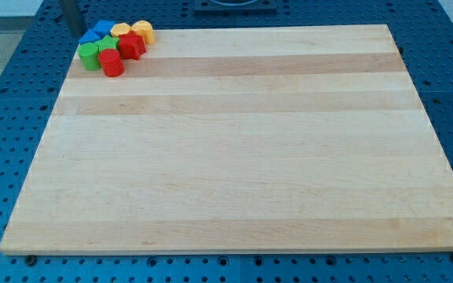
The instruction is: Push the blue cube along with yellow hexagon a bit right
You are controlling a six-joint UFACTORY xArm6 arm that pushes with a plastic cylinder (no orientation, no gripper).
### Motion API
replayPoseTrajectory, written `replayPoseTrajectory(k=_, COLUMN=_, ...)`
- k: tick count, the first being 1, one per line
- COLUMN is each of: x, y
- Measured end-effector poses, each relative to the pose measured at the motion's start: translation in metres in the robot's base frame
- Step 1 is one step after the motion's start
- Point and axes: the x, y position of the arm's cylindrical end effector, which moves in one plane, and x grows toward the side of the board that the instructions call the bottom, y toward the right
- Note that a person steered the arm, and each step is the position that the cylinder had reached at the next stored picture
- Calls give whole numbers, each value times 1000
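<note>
Several blocks sit in a tight cluster at the top left corner of the wooden board. The blue cube is at the cluster's top. The yellow hexagon lies to its right, with another yellow block beyond that. A second blue block lies just below and left of the cube. My tip is at the view's top left, just left of the blue blocks; I cannot tell whether it touches them.
Two green blocks and two red blocks fill the lower part of the cluster. The board rests on a blue perforated table.
</note>
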Motion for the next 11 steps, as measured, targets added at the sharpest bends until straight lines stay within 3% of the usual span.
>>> replayPoseTrajectory(k=3, x=1, y=53)
replayPoseTrajectory(k=4, x=-3, y=25)
replayPoseTrajectory(k=6, x=-2, y=36)
replayPoseTrajectory(k=8, x=13, y=114)
replayPoseTrajectory(k=10, x=56, y=185)
replayPoseTrajectory(k=11, x=55, y=147)
